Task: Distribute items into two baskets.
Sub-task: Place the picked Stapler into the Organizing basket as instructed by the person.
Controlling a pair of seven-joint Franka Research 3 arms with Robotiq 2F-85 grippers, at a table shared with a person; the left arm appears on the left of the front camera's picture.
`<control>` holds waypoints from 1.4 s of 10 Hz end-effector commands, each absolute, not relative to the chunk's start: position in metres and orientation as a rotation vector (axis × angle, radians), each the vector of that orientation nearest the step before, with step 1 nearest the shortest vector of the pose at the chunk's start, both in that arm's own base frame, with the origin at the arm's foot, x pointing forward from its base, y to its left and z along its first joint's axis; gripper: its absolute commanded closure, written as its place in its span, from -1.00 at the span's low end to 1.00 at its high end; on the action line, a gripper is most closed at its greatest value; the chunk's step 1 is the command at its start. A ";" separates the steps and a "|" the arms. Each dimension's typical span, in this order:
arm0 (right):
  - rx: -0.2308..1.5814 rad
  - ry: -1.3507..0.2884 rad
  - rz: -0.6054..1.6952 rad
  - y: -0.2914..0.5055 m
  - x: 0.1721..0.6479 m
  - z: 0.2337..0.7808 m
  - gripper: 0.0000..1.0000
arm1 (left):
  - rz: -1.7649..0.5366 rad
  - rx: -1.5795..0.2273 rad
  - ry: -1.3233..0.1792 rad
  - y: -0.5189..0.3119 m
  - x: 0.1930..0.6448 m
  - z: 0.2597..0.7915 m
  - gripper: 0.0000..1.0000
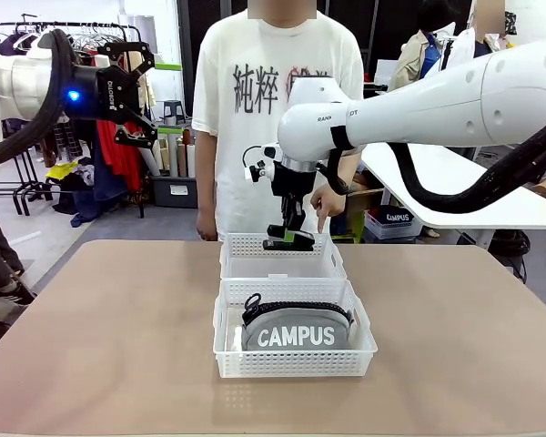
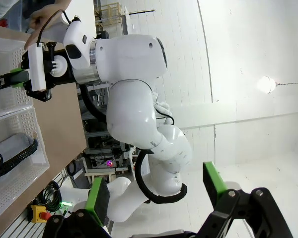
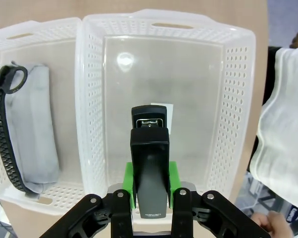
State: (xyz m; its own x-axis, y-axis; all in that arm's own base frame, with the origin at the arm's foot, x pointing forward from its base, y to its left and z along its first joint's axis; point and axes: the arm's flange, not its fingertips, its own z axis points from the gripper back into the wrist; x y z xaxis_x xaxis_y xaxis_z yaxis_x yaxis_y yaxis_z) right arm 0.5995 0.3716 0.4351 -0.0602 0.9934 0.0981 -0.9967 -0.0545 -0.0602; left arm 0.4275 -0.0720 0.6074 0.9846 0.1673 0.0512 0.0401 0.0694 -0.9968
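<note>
- Stapler [image 3: 149, 163] black, smooth hard casing, narrow and oblong; clamped between green pads of right gripper [image 1: 289, 238]; suspended above far basket [image 1: 241, 264], not yet resting on its floor.
- Going left to right, front view: left gripper [image 1: 135, 91] raised high at left, well apart from the surface [image 1: 100, 337], jaws spread wide, holding nothing.
- Left wrist view: same gripper's green pads [image 2: 214, 181] far apart, nothing between.
- Centre, near basket [image 1: 296, 364]: white plastic, shallow, rectangular, lattice-perforated walls, slotted handle holes at the ends; touching the far basket long side to long side.
- Inside near basket: pouch [image 1: 296, 330], grey woven fabric, soft and slightly slumped, "CAMPUS" in white, black zipper with looped pull along top edge. Judged placed and done.
- Centre-right: far basket of matching make, glossy translucent floor bare apart from a small pale patch, nature unclear.
- Right wrist view: stapler hanging roughly over the middle of that floor, long axis across the gripper's fingers.
- Right: person's hand [image 1: 326, 198] just behind the far basket, finger pointing down; touching nothing.
- Step in hand, as judged: second item being delivered to second basket; task near its end.
- Next move calls for: short straight descent inside the walls, release close to the floor to avoid bounce on hard plastic, then vertical retreat clear of the rim.
</note>
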 end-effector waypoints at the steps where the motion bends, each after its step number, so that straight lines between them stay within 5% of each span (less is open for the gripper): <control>1: 0.048 -0.124 1.622 0.371 0.598 0.438 1.00 | 0.102 -1.504 -0.170 -0.072 0.427 0.609 -1.00; 14: 0.009 0.024 1.669 0.408 0.641 0.358 1.00 | 0.102 -1.504 -0.170 -0.072 0.427 0.609 -1.00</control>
State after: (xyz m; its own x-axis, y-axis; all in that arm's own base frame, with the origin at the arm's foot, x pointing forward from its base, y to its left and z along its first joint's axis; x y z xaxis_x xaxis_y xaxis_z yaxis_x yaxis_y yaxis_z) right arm 0.6277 0.4011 0.3503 -0.0917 0.9953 0.0309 -0.9946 -0.0931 0.0452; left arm 0.4275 -0.0720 0.6075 0.9846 0.1673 0.0514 0.0402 0.0694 -0.9968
